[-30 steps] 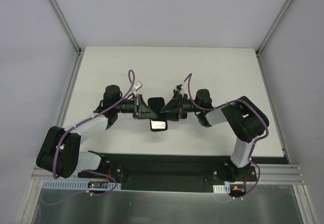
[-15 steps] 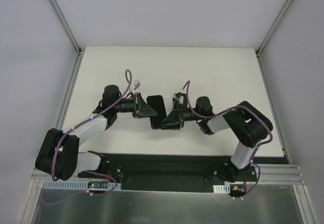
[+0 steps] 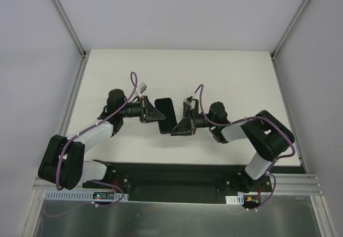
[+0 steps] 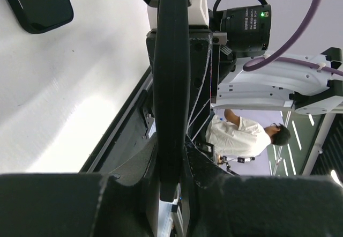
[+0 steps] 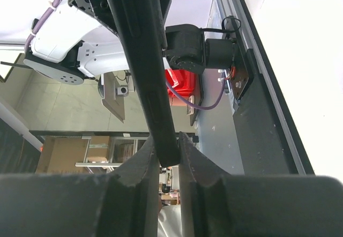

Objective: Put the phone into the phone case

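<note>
A thin black slab, the phone case, hangs flat above the table between both grippers. My left gripper is shut on its left end, and the slab shows edge-on between those jaws. My right gripper is shut on its other end, where it also shows edge-on between the jaws. A glossy black rounded slab, the phone, lies flat on the table below. Its blue back is hidden. In the top view the case and grippers mostly cover it.
The white table is bounded by metal frame rails at both sides. A black base plate runs along the near edge, also seen in the left wrist view. Purple cables loop above both wrists.
The held slab has turned to slant lengthwise. The right gripper moved nearer, the left gripper slightly farther. The bright glare seen on the slab's near end is now gone.
</note>
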`<state>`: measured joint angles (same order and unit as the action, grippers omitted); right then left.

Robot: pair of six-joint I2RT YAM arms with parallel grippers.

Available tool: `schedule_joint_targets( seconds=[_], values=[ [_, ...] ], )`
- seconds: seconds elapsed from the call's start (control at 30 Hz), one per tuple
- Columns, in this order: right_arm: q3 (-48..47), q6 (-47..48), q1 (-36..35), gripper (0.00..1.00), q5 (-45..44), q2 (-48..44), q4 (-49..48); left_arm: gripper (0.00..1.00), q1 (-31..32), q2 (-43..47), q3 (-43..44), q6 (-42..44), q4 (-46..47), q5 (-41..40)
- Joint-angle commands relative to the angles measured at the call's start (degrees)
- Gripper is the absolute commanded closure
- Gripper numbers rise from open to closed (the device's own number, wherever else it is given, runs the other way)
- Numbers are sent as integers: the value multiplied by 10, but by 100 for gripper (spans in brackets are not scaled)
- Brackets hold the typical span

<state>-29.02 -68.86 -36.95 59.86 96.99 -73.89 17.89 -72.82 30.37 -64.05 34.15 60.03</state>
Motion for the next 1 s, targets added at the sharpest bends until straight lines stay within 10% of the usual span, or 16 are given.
schedule_joint_targets(
  seconds=[0.0, 0.1, 0.27, 0.33, 0.97],
  values=[
    [-14, 4, -6, 96, -5, -27, -139, 86, 0, 1, 1, -36, 79, 29],
    [-27, -10, -8, 92, -11, -30, -138, 86, 0, 11, -7, -33, 83, 32],
    [-34, -15, -6, 45, -18, -31, -138, 95, 0, 19, -10, -49, 94, 51],
    [-36, -15, -4, 40, -20, -25, -138, 95, 0, 22, -9, -51, 95, 65],
    [-115, -52, 31, 60, -37, 38, -138, 95, 4, 36, -50, -43, 82, 127]
  ],
)
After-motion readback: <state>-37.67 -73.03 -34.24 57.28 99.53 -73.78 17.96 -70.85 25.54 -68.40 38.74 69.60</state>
